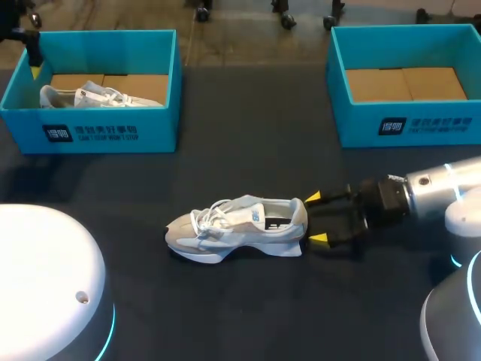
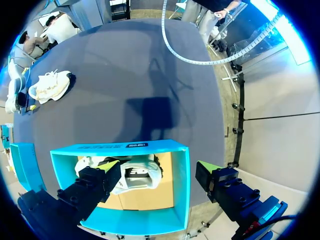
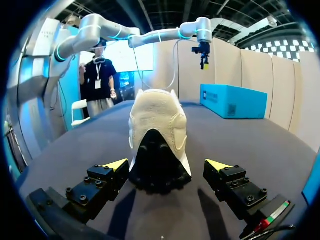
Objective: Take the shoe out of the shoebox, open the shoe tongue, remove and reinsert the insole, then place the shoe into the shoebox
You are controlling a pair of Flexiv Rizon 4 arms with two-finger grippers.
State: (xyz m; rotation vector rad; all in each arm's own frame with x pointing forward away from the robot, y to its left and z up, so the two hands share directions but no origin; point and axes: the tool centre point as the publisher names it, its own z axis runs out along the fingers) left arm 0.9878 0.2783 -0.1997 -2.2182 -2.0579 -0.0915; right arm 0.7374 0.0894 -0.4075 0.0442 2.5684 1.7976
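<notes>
The dark table (image 1: 248, 301) bore the left shoebox (image 1: 113, 131) holding a second shoe (image 1: 98, 96), and the right shoebox (image 1: 421, 124); the grey shoe (image 1: 237, 226) stood mid-table on its sole, outside both; the right gripper (image 1: 316, 218) flanked its heel, jaws apart; the left gripper (image 2: 159, 165) hung over the left shoebox, jaws likewise apart.

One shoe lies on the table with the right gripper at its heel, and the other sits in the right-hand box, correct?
No. The other shoe sits in the left-hand box, as the head view shows. The rest holds: one shoe on the table, right gripper at its heel.
</notes>
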